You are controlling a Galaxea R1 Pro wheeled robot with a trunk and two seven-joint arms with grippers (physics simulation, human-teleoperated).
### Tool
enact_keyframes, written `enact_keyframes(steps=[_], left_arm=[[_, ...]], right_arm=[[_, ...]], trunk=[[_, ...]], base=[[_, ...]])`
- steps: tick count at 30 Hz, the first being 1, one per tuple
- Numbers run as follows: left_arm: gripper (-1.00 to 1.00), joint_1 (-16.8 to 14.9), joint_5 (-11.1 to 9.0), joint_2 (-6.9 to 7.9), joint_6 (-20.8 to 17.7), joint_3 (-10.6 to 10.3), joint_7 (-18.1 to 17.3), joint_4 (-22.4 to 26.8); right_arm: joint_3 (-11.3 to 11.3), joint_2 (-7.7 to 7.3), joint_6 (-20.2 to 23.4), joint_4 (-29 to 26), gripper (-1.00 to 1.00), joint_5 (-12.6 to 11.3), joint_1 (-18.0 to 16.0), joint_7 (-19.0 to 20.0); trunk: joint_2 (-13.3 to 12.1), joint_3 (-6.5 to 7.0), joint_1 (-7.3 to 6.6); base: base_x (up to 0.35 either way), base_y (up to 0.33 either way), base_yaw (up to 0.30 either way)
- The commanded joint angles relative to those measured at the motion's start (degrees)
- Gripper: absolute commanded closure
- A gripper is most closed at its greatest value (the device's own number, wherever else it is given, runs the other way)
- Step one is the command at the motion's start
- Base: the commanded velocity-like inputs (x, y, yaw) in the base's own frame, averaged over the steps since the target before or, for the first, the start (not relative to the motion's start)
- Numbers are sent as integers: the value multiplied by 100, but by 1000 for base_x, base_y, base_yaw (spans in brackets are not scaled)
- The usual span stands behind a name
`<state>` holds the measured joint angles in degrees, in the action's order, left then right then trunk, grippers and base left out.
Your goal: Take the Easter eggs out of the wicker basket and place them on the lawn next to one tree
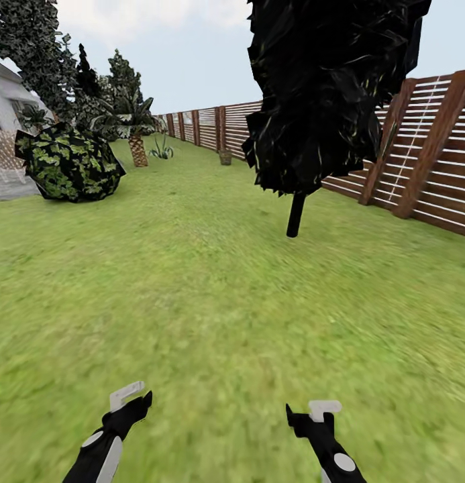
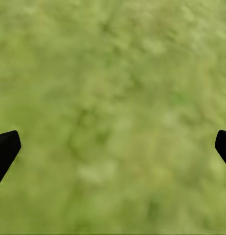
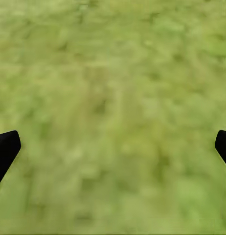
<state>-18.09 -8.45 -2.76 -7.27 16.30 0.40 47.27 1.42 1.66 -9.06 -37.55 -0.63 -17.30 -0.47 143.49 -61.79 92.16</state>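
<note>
**Ana:** Both end effectors sit lowest in the head view, the left end effector (image 1: 133,401) and the right end effector (image 1: 311,412), held out over the lawn (image 1: 212,302). The wrist views look straight down at blurred grass, with the black fingertips (image 2: 6,147) far apart at the frame edges. So both are wide open and carry nothing.

**Ben:** And the basket?

**Ana:** I make out a small brownish shape far up the garden, just in front of the fence (image 1: 433,154). It may be the wicker basket (image 1: 225,157). At this range I cannot tell whether eggs lie in it.

**Ben:** Then the step in hand is the drive over.

**Ana:** I judge so. Steer up the open grass, passing left of the black-trunked tree (image 1: 296,215) so its dark canopy doesn't brush the head or arms. The round bush (image 1: 68,161) and the little palm (image 1: 137,149) stand well to the left, so the lane between is free.

**Ben:** Any tips for the arrival?

**Ana:** Slow down near the basket, stop with it centred between the arms, and keep the fingers spread for the reach inside.
</note>
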Motion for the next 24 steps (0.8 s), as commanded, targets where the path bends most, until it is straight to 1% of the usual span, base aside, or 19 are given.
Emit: enact_keyframes(steps=[1,10,15,23,24], left_arm=[[-100,-2,-60,-5,-37,11,4,11],[-100,-2,-60,-5,-37,11,4,11],[-100,-2,-60,-10,-25,13,4,15],[-100,-2,-60,-20,-23,5,7,20],[-100,-2,-61,-22,-27,5,6,24]], right_arm=[[7,0,-17,2,-100,-7,-2,-5],[7,-1,-17,2,-100,-7,-2,3],[7,-7,-23,-6,-100,-7,-2,12],[7,-15,-9,-3,-100,-15,-2,3],[7,-11,-14,-6,-100,-9,-2,5]], trunk=[[2,-3,2],[2,-1,2],[2,-1,2],[2,-1,2],[0,21,0]], base=[[336,0,288],[336,0,291],[336,0,47],[42,0,1],[0,0,0]])
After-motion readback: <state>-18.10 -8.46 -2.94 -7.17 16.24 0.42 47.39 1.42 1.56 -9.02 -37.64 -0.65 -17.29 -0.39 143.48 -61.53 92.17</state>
